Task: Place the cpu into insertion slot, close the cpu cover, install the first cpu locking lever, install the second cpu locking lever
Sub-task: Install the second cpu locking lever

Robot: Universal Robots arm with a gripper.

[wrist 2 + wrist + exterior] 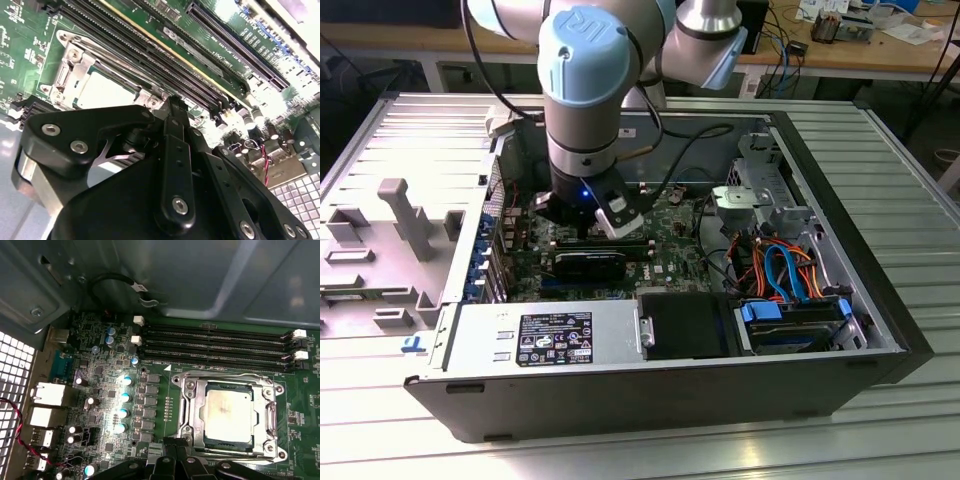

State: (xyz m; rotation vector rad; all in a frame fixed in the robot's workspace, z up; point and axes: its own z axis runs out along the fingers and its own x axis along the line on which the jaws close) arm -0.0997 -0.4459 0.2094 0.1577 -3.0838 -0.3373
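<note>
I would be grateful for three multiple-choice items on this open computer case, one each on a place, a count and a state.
1. Where does the cpu sit?
A. in the insertion slot
B. on the power supply
C. in the gripper

2. How many long black memory slots lie beside the socket in the first wrist view?
A. one
B. four
C. seven

3. How does the cpu cover lie?
A. standing upright
B. taken off
C. flat around the chip

Answers: 1 A, the silvery chip fills the socket; 2 B, four parallel rows show; 3 C, the frame lies flat around the chip's edges.
</note>
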